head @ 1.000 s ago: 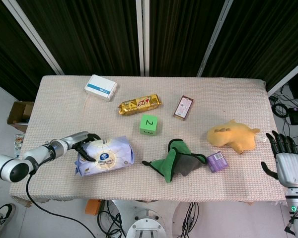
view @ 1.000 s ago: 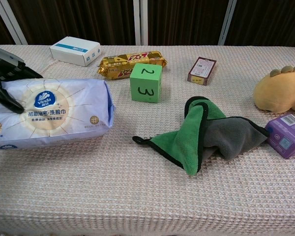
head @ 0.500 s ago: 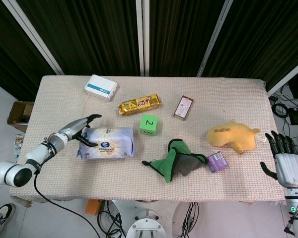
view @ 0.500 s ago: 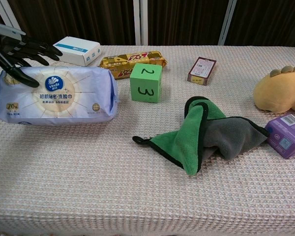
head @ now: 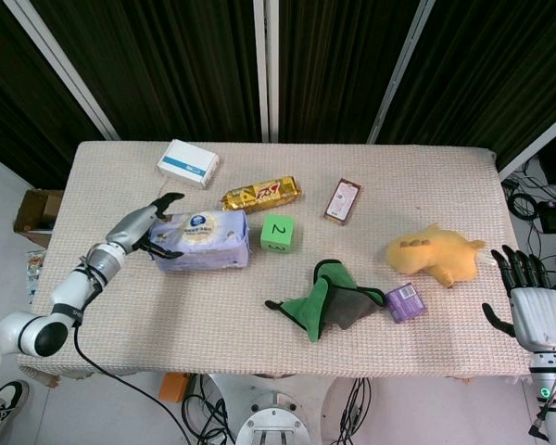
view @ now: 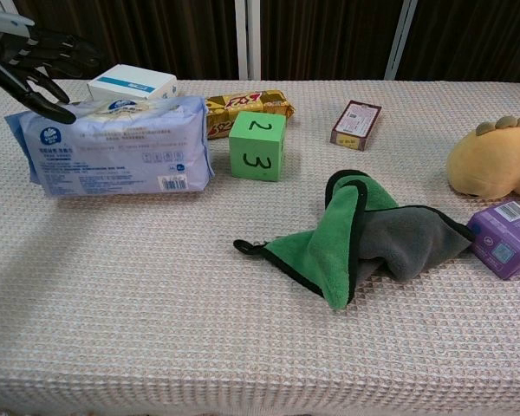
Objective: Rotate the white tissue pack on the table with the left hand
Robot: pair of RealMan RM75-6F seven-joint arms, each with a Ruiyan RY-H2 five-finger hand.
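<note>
One left hand (head: 146,228) is open by the white tissue pack (head: 202,240), tipped on edge, while the right hand (head: 530,298) hangs spread-fingered, holding nothing.

The green cube (head: 277,232) sits just beside the tissue pack (head: 200,240), and the gold snack bar (head: 260,195) and white box (head: 187,163) lie close behind it. The table (head: 213,315) in front of the pack is bare.
</note>
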